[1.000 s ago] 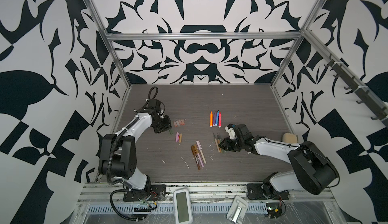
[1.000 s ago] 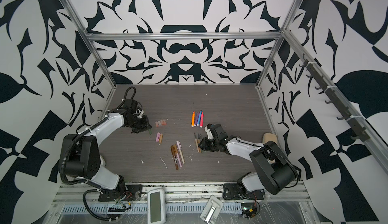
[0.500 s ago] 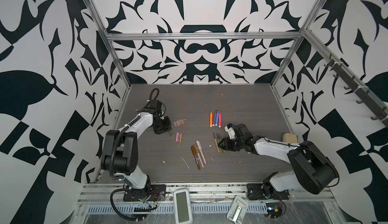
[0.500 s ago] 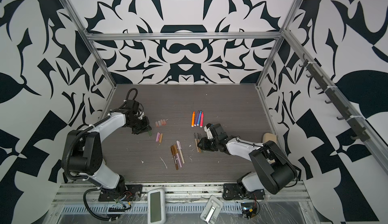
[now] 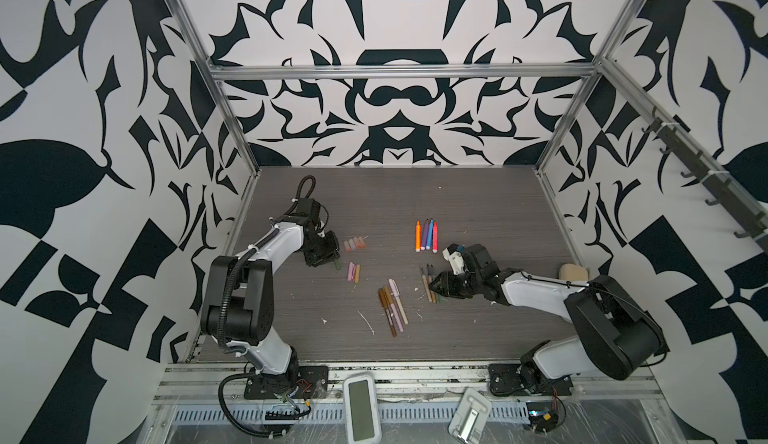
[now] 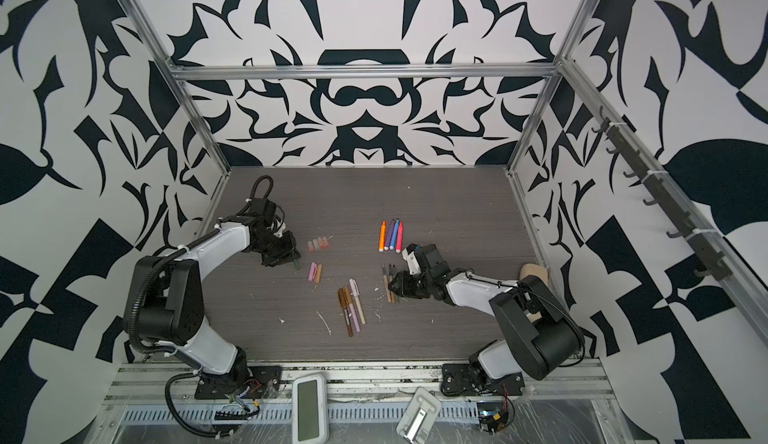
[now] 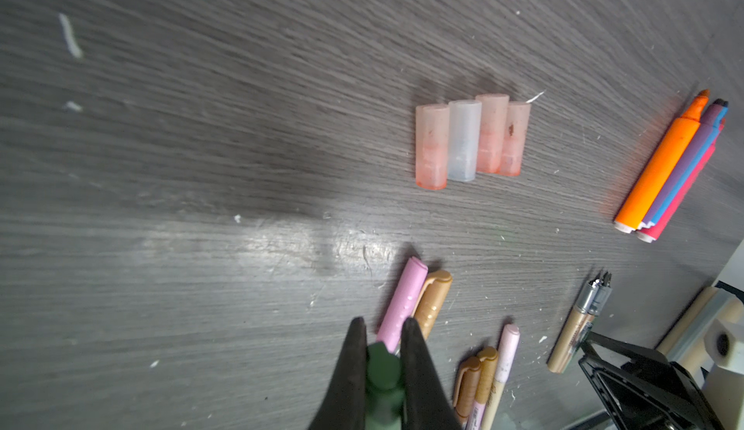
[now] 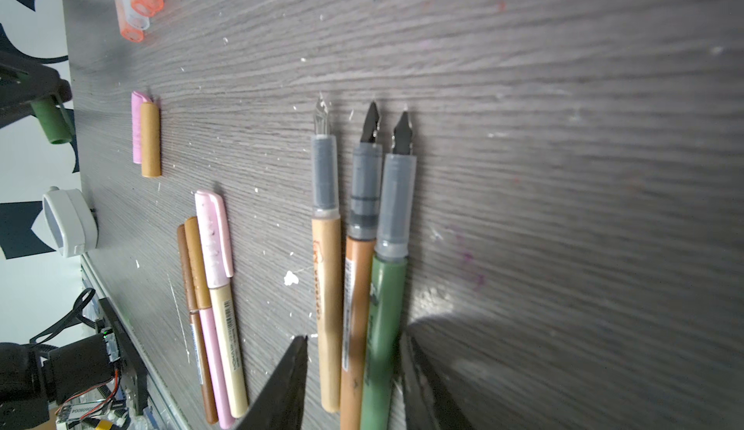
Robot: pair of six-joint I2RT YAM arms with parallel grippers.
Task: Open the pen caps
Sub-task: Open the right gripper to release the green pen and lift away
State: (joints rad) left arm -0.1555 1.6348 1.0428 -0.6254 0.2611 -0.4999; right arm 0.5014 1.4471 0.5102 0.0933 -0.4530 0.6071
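And the left gripper (image 7: pixel 382 323) is clamped tight on the green cap (image 7: pixel 382 371) over the left half of the worktop (image 5: pixel 478 213), just beside the loose pink and tan caps (image 7: pixel 402 299) and near the row of four translucent caps (image 7: pixel 471 138). Just right of the worktop's middle, the right gripper (image 8: pixel 352 341) has its jaws spread, straddling three uncapped pens (image 8: pixel 364 271) that lie side by side, nibs bare. A cluster of capped pens (image 5: pixel 392 304) lies toward the front edge, and four bright pens (image 5: pixel 426 236) sit farther back.

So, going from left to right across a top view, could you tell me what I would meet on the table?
The left gripper shut on a green cap → four translucent caps → capped pens → bright markers → beige block.
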